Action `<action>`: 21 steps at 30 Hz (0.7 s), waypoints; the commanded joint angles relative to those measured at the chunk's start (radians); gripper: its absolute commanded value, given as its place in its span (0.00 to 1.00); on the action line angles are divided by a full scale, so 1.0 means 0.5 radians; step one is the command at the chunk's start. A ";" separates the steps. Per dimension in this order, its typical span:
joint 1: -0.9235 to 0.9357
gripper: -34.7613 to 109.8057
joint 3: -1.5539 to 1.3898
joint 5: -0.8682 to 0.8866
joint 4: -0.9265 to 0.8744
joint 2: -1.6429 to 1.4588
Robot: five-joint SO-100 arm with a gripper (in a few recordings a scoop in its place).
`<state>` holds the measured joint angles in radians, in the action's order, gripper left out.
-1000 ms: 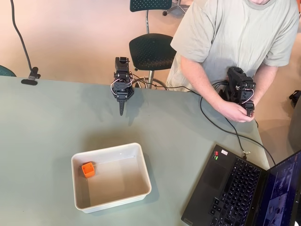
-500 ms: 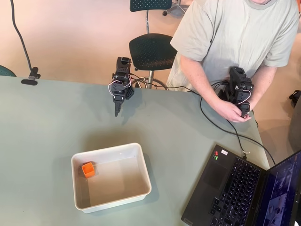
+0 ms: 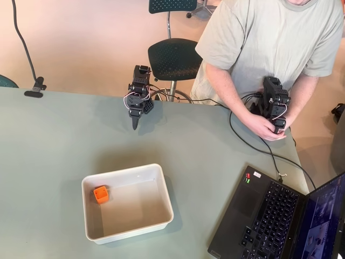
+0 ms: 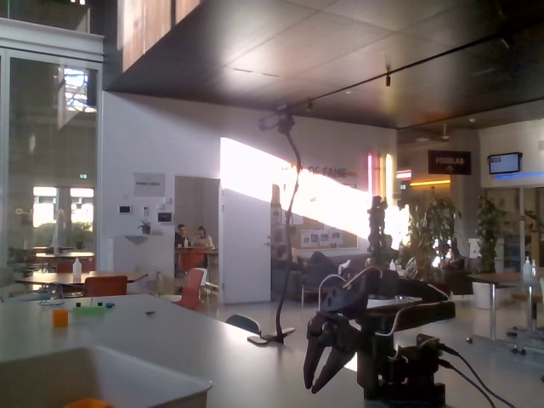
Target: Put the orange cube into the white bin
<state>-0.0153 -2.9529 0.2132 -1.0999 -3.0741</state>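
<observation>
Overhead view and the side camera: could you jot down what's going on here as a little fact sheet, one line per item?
orange cube: inside the bin, near its left wall in the overhead view
white bin: on the table, holds nothing but the cube
gripper: at the table's far edge, away from the bin, holding nothing; jaws slightly apart in the fixed view
table: grey-green
laptop: open, at lower right
task: looks done
</observation>
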 commanded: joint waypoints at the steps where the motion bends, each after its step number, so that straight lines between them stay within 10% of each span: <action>1: 0.006 0.26 0.006 0.006 0.018 0.006; 21: -0.012 0.26 0.006 0.006 0.018 0.006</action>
<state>-0.0153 -2.9529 0.2132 -1.0999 -3.0741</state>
